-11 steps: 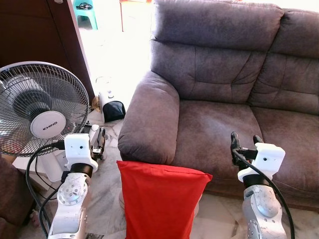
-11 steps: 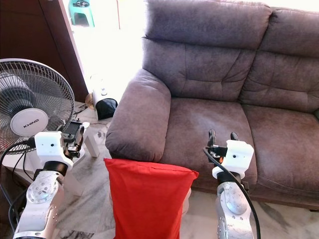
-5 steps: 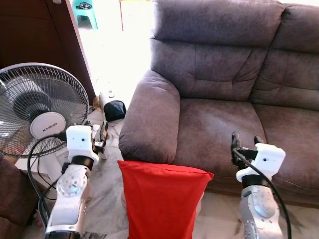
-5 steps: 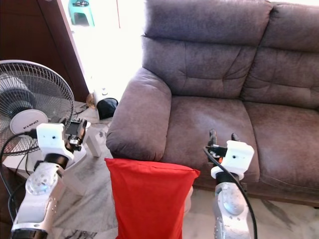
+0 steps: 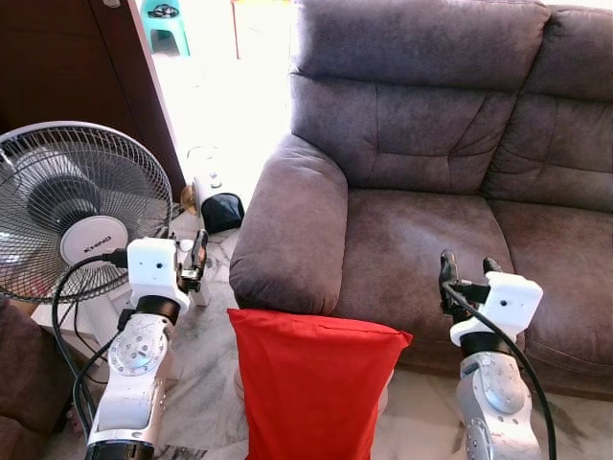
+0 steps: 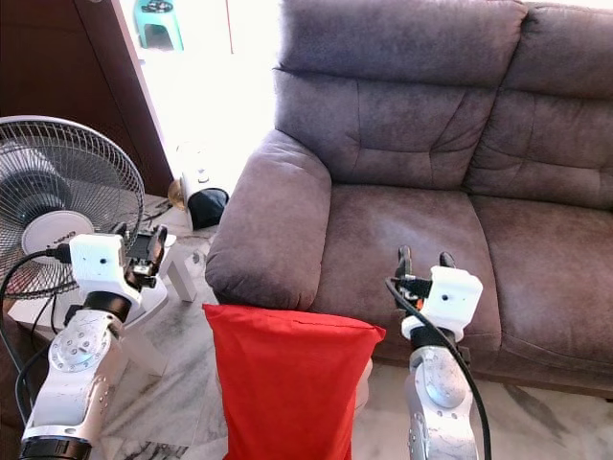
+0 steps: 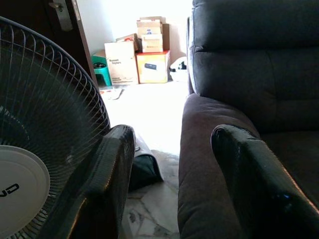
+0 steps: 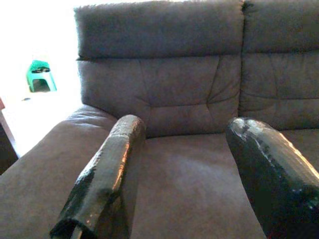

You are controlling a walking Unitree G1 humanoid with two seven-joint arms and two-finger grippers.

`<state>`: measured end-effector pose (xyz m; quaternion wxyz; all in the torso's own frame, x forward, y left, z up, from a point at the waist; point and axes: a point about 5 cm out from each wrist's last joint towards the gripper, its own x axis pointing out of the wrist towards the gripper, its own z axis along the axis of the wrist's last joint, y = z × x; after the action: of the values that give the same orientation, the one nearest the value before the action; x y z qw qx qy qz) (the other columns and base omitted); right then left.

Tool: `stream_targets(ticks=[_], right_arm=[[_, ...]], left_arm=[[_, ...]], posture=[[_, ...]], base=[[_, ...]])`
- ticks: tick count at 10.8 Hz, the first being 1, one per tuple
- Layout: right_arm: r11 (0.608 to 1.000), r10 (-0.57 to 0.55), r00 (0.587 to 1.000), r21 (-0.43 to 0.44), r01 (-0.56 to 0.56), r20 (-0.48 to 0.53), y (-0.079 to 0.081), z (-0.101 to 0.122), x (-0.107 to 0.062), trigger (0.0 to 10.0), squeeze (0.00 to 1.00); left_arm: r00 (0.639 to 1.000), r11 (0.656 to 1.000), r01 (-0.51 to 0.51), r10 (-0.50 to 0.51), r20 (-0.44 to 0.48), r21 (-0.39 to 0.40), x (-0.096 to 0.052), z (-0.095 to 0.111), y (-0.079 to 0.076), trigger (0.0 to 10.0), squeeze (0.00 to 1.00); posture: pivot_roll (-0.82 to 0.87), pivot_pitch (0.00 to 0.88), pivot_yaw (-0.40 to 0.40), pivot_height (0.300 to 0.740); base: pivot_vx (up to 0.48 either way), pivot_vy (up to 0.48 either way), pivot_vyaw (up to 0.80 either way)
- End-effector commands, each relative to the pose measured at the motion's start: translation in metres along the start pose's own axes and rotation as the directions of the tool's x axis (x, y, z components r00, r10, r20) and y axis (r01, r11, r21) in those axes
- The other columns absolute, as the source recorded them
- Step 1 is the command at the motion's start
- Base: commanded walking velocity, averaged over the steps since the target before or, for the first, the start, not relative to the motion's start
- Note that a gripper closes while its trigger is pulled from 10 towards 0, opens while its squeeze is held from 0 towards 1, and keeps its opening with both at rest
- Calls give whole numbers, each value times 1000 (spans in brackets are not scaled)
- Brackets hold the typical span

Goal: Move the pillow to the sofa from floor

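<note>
Left gripper [image 7: 172,164] fingers spread apart, nothing between them. Sofa [image 7: 234,74] armrest seen through the gap. Fan [image 7: 45,149] grille just beside the sofa's armrest side; dark bag [image 7: 144,169] on floor between them. Cardboard boxes [image 7: 144,50] and green stool [image 7: 102,74] well beyond sofa

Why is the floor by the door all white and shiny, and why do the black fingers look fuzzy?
In the left eye view, daylight from the doorway washes out the floor behind the fan; the sofa and red pillow stay sharp. In the left wrist view, the left gripper fingers sit too near the lens to focus. The right wrist view blurs the right gripper likewise.
</note>
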<state>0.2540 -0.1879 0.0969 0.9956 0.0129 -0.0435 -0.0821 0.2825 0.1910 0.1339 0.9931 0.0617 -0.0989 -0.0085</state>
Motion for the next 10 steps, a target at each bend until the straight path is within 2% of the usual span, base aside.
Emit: stream_targets(ticks=[1, 7, 10], right_arm=[[1000, 4, 1000, -8, -4, -2, 0, -1, 1, 10000, 0], [1000, 20, 1000, -1, -20, 0, 1, 0, 2, 10000, 0], [1000, 19, 1000, 2, -19, -4, 0, -1, 1, 10000, 0]], left_arm=[[1000, 1000, 2, -2, -25, -14, -1, -4, 0, 10000, 0], [1000, 1000, 8, -9, -25, -25, -2, -6, -5, 10000, 0], [1000, 1000, 11, -12, -27, -23, -4, -7, -5, 10000, 0]], posture=[[100, 36, -26, 740], [94, 19, -36, 736], [95, 12, -36, 682]], base=[[0, 0, 0], [0, 0, 0], [0, 0, 0]])
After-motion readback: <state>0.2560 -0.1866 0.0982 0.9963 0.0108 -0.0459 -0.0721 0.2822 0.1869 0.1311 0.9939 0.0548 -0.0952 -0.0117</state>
